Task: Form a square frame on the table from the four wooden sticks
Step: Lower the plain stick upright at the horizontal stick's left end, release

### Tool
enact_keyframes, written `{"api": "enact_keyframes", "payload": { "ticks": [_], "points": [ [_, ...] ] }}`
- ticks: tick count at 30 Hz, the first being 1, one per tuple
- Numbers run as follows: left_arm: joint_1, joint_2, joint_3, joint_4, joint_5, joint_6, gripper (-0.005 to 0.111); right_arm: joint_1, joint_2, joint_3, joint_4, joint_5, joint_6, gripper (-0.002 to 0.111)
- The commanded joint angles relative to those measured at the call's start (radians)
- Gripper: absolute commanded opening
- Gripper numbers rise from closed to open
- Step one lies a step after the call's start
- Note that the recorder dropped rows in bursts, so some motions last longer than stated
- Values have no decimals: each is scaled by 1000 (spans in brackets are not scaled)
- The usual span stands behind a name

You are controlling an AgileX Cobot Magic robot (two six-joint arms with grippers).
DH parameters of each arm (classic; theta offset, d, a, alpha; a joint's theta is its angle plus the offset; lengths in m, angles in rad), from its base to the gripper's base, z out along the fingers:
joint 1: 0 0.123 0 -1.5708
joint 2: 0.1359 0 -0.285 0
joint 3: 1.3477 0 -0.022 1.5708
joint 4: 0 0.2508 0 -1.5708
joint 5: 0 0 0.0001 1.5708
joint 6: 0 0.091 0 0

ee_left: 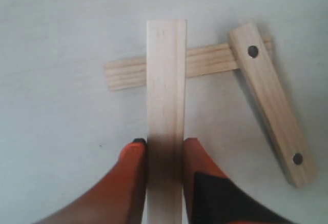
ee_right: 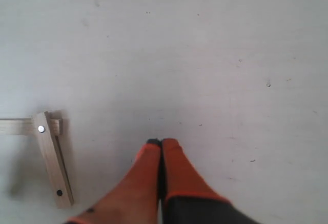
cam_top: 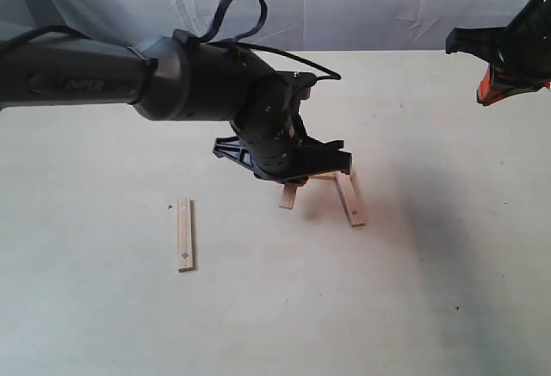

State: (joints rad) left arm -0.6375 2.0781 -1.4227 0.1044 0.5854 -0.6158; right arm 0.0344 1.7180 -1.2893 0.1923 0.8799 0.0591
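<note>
- In the exterior view the left arm point(cam_top: 129, 79) hides most of the crossing stick point(ee_left: 125, 73).
- Four sticks are counted. The left gripper point(ee_left: 165, 144) clamps the held stick point(ee_left: 166, 80) over the crossing stick, mid-way across the table point(cam_top: 103, 324).
- The holed stick point(ee_left: 271, 106) overlaps the crossing stick's end.
- The lone stick point(cam_top: 184, 234) lies toward the left edge.
- The right gripper point(ee_right: 161, 143) is pinched together on nothing.

A creased pale grey sheet point(cam_top: 387, 6) hangs behind the beige desk point(cam_top: 86, 324); soft, even light, faint shadows.

Exterior: tabletop point(cam_top: 95, 324) viewed obliquely from above; wrist views pointed straight down, left nearer; holed stick point(ee_left: 271, 106) shared.
</note>
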Motion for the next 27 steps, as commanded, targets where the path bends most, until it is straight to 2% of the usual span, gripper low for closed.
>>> {"api": "enact_keyframes", "payload": {
  "ticks": [1,13,17,21,23,27],
  "points": [
    [10,28,1,5,-37,-48,0,-3,3,-2,-8,-10,-5,-1],
    [11,46,1,26,-21,-88,1,-3,3,-2,-8,-18,-5,-1],
    [11,46,1,31,-24,-88,15,-3,3,-2,-8,-18,-5,-1],
    [11,46,1,26,-24,-88,36,-3,3,-2,-8,-18,-5,-1],
    [11,46,1,22,-24,-88,40,-3,3,-2,-8,-20,-5,-1],
    [11,24,-2,19,-13,-88,40,-3,3,-2,-8,-20,-5,-1]
  ]
}}
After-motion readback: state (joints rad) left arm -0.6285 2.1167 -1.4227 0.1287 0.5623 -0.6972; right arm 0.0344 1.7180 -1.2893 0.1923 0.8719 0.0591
